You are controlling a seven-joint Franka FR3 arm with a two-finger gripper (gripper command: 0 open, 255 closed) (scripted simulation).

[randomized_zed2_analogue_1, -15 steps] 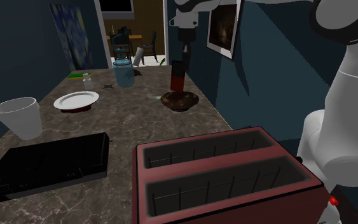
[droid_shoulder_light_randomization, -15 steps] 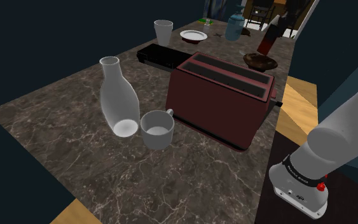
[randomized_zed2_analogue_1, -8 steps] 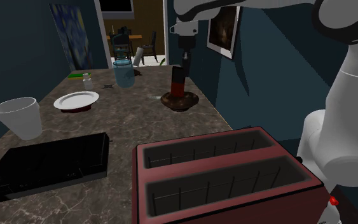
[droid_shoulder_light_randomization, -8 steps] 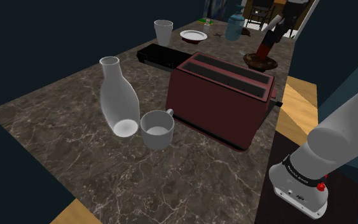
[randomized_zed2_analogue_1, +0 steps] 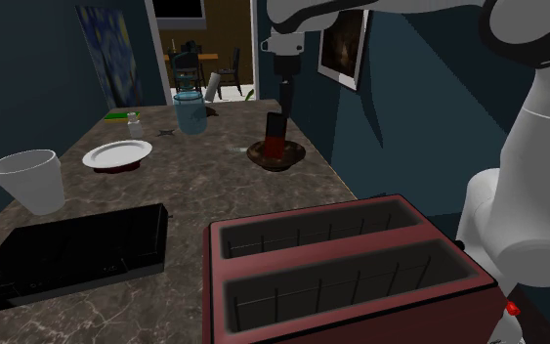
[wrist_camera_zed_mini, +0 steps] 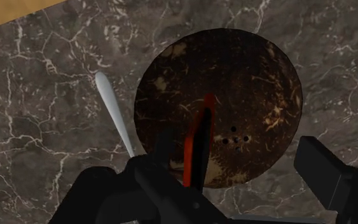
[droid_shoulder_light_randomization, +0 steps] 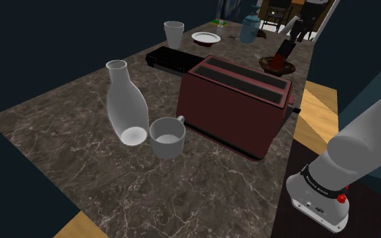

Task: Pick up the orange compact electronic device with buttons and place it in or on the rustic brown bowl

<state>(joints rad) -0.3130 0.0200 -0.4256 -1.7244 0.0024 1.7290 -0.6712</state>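
Note:
The orange-red and black device stands on end inside the dark brown bowl, leaning a little. My gripper hangs just above it, open, with the fingers clear of the device. In the wrist view the device is seen edge-on over the speckled bowl, between my spread fingers. From the shoulder view the bowl with the device sits at the far right of the marble counter.
A dark red toaster stands mid-counter, with a flat black appliance behind it. A glass carafe and mug are nearer. A white cup, plate and blue jar stand farther off. A white utensil lies beside the bowl.
The gripper came down with the device to the bowl and then opened. The device dropped out of the fingers and now rests in the bowl.

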